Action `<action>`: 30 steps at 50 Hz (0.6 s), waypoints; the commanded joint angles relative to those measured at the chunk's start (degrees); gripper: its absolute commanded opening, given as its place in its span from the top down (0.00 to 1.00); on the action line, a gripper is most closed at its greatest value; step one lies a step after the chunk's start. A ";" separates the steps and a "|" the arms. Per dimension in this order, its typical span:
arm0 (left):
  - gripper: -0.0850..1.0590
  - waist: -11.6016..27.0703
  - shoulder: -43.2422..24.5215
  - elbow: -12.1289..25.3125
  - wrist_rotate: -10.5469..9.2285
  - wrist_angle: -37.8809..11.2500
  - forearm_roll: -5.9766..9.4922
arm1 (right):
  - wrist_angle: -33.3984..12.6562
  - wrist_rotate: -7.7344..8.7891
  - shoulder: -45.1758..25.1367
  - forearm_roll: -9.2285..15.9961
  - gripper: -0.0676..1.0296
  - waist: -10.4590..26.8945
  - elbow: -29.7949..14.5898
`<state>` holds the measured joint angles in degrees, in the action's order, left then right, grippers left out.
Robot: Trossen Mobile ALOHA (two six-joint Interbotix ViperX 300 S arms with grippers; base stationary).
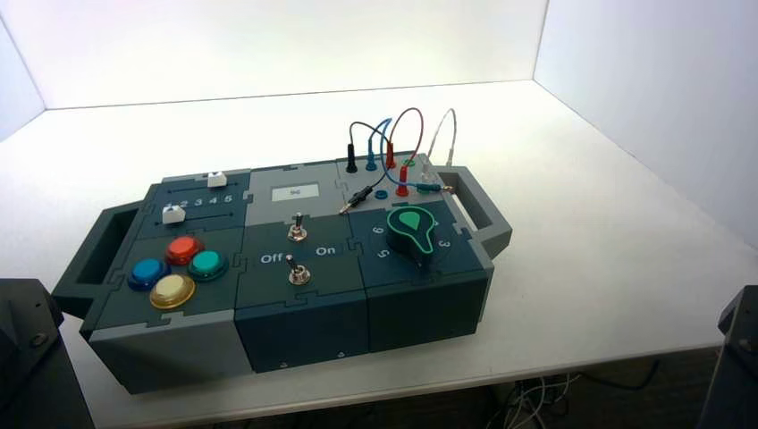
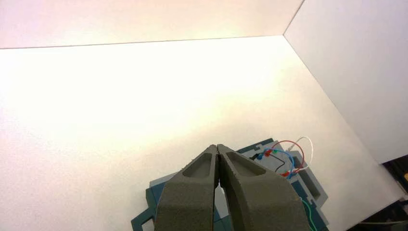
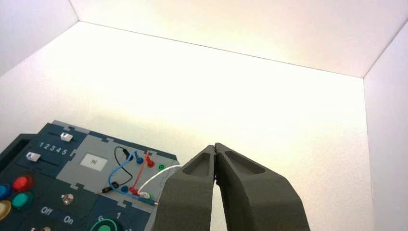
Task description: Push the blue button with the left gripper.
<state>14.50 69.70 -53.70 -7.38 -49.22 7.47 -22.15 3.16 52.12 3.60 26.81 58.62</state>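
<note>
white table (image 1: 581,232) | box (image 1: 304,313): 4 domed buttons, 1 blue button (image 1: 147,272), 2 toggles | left gripper (image 2: 218,150), right gripper (image 3: 214,148): both closed, away from box

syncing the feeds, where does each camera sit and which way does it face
High view: above and behind the arms, looking down at the box; only the dark arm bases show at the lower corners.
Left wrist view: on the left arm, over the shut left hand toward the box's wired end.
Right wrist view: on the right arm, past the shut right hand.
High and right wrist views share the blue button.
</note>
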 commanded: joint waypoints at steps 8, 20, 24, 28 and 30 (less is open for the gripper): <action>0.95 -0.09 -1.67 0.70 0.00 0.62 0.09 | 0.26 0.09 -0.26 0.00 0.96 0.00 -1.49; 0.95 -0.18 -1.76 0.97 -0.26 -1.23 0.53 | 0.09 0.09 -0.70 0.00 0.96 0.00 -1.41; 0.95 -0.18 -1.85 0.97 -0.18 -3.08 0.35 | 0.00 0.00 -1.14 0.09 0.96 0.00 -1.49; 0.95 -0.18 -2.46 1.05 -0.18 -6.59 0.62 | -0.53 0.00 -1.76 0.09 0.96 0.00 -1.67; 0.95 -0.18 -2.81 1.05 -0.18 -8.70 0.53 | -0.70 0.00 -1.93 0.18 0.96 0.00 -1.67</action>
<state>14.41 68.38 -53.61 -7.47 -54.40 7.91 -22.76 3.16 50.89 3.69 26.81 58.62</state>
